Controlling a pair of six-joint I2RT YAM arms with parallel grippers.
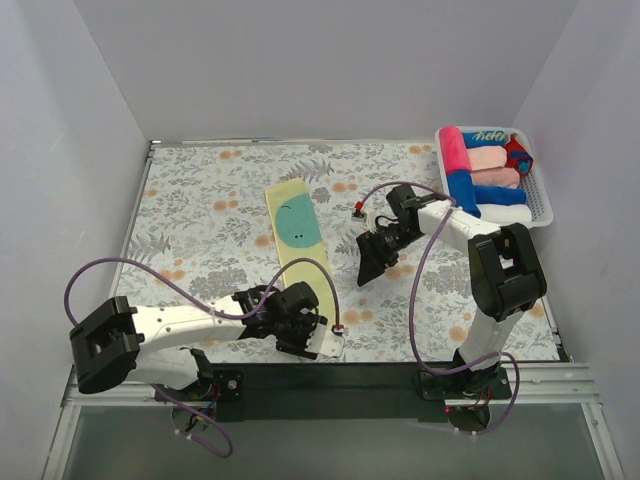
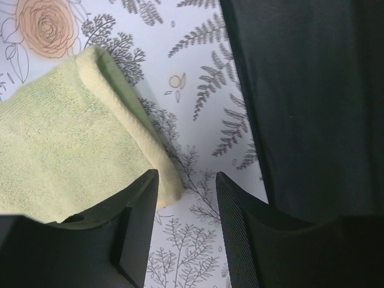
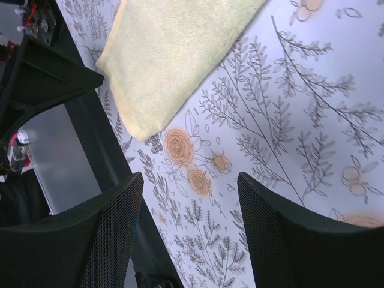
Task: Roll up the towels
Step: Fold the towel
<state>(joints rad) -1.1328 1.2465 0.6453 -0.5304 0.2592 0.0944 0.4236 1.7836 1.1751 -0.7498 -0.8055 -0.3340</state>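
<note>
Towel: a pale yellow terry-cloth towel strip [image 1: 297, 235] lies flat and unrolled on the table, running from near to far and angled slightly.
Patch: a teal-green round patch [image 1: 299, 224] sits on the towel's far half.
Towel's near end: from the left wrist view I see its corner [image 2: 66, 144] lying flat, with a folded edge along the side.
Left gripper: the left gripper [image 2: 186, 180] is at the towel's near end. Its fingers are parted by a narrow gap and I see the towel's corner and bare tablecloth between them. One finger [image 2: 129, 222] overlaps the towel's corner, and I cannot tell whether it touches.
Right gripper: the right gripper [image 3: 189, 180] hangs to the right of the towel, apart from it. Its fingers are spread wide and hold nothing.
Surface: a white tablecloth printed with grey ferns and orange roses [image 1: 200, 210] lies under the towel.
Edge strip: a black strip [image 1: 380, 375] runs along the table just nearer than the towel's near end.
Basket: a white plastic slatted basket [image 1: 541, 205] stands well to the right of the towel's far end.
Basket contents: short rolled cloths in pink, blue and white [image 1: 485, 175] are packed inside it.
</note>
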